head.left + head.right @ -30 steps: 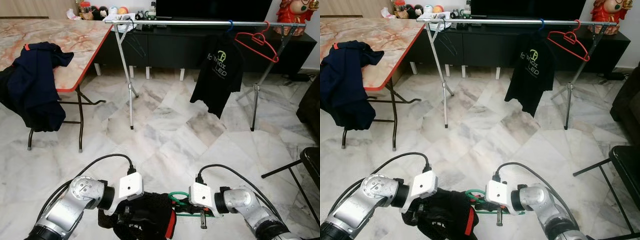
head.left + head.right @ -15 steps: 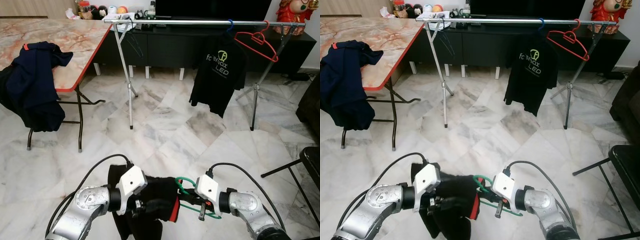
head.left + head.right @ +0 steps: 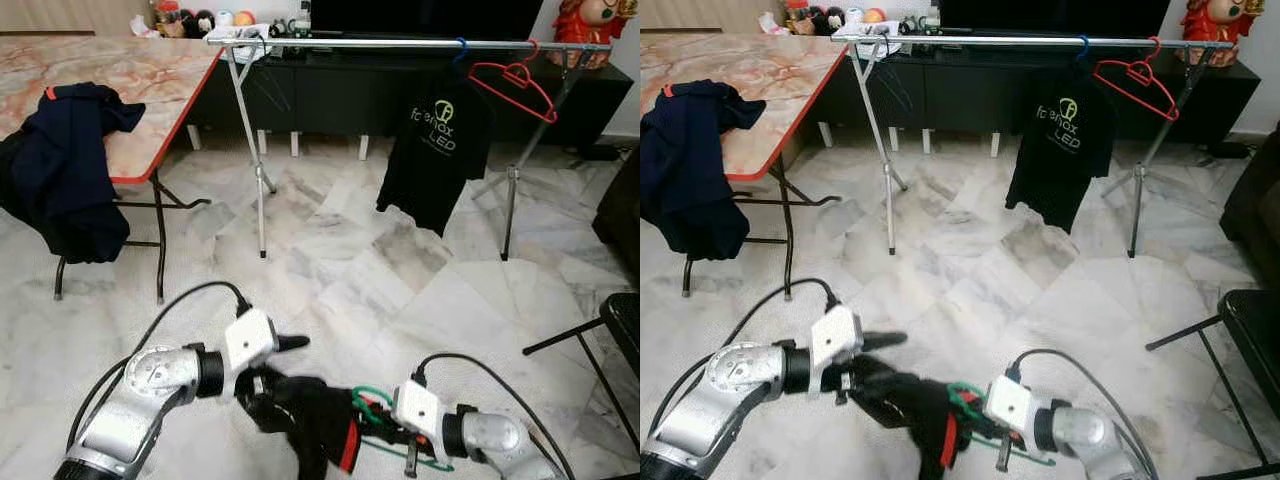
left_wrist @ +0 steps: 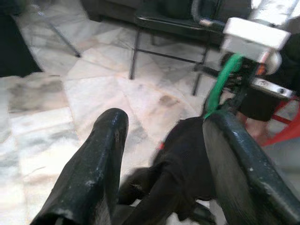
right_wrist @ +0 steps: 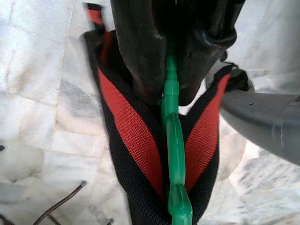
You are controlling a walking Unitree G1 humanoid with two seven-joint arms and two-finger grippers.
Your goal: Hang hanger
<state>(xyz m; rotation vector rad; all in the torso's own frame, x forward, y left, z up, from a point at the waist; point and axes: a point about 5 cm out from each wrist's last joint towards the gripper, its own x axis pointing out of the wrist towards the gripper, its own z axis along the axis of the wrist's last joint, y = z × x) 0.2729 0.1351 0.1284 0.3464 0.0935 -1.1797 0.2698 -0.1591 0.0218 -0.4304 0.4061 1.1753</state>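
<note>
Green hanger, low over the marble floor, pinched between the closed fingers of the right claw; black garment with red trim draped on it. Left claw, fingers spread, at the garment. Clothes rail well beyond.

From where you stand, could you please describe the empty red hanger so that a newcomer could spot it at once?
Look at the long metal clothes rail that runs across the far side of the room before the dark cabinet. The red hanger hangs tilted near its right end, just right of the black T-shirt. It is the bare red one; the shirt's hanger has a blue hook.
</note>
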